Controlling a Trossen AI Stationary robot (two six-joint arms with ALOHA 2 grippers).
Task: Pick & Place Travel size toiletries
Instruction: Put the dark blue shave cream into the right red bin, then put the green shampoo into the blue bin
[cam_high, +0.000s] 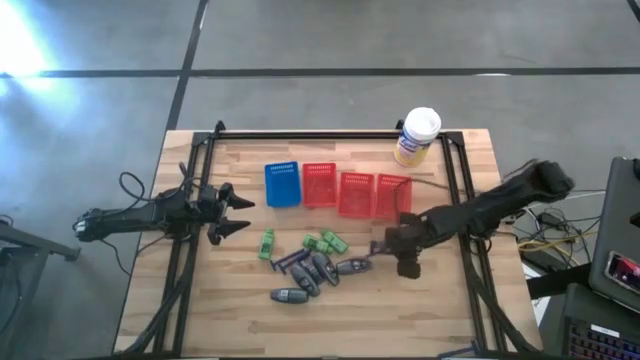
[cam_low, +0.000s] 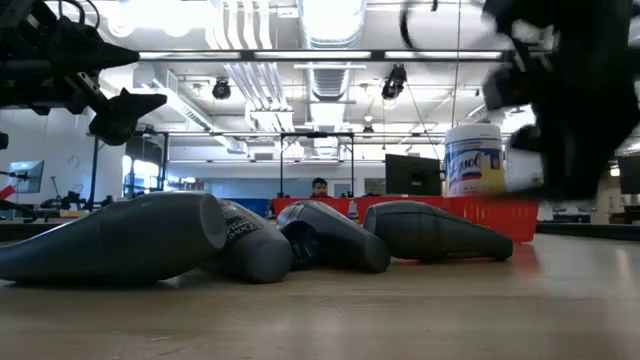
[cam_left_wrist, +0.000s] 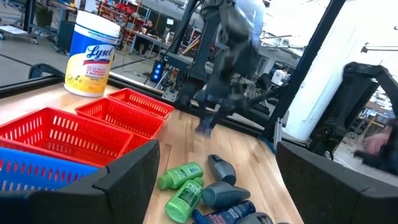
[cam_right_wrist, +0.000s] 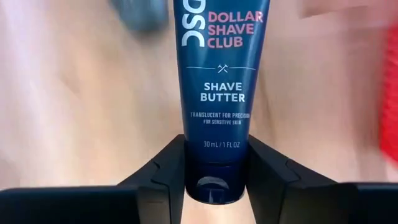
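A: What are the right fingers (cam_right_wrist: 163, 171) doing?
B: They squeeze the cap end of a shave butter tube (cam_right_wrist: 219, 93), held above the bench (cam_high: 440, 310) near the red baskets (cam_high: 391, 195), probably to drop it in.
A: And the left gripper (cam_high: 236, 214)?
B: It waits open, beside the blue basket (cam_high: 282, 184).

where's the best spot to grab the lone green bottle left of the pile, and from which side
Grip the lone green bottle across its body, coming straight down from above. It lies flat on the table, apart from the other toiletries, so its long sides look free for the fingers. The open left gripper hovers nearest it; the right gripper already holds a shave butter tube.
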